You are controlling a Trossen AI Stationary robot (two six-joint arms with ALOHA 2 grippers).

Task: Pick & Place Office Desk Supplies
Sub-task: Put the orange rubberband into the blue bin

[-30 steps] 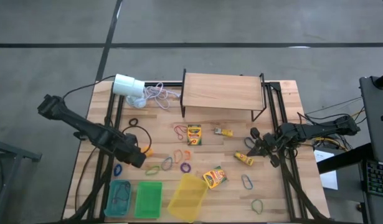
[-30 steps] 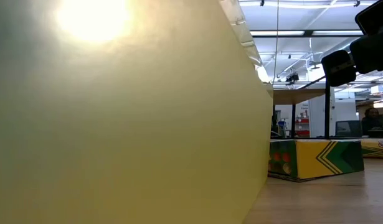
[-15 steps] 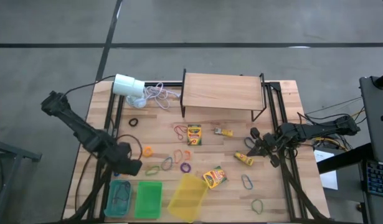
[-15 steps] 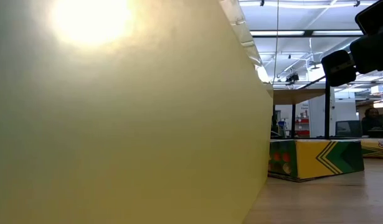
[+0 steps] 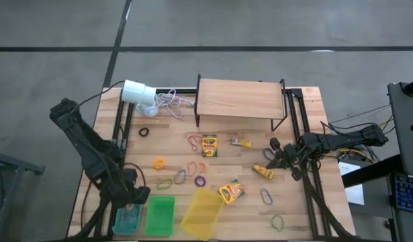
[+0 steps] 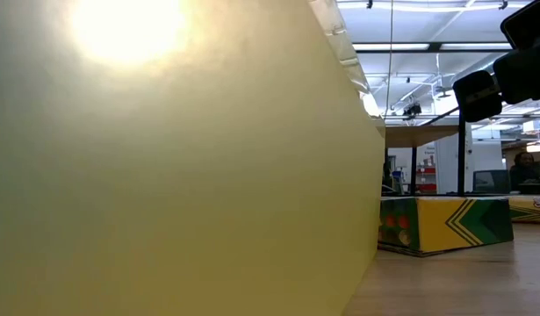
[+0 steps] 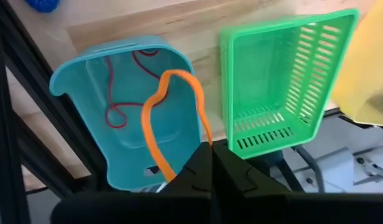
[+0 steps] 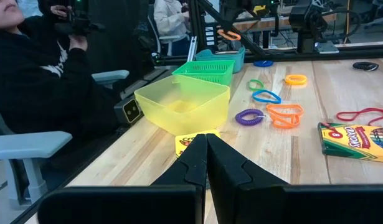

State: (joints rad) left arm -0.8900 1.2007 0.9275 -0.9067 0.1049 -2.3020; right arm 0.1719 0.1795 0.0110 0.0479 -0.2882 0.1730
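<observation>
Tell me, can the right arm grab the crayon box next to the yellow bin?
Probably yes. The crayon box lies in the open on the table, and nothing stands between it and the right gripper, though the gripper is shut and must open first.

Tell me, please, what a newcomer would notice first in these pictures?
Probably the left tool, shut on an orange rubber band above the teal bin at the table's near left corner. Next, the green bin and yellow bin beside it.
</observation>
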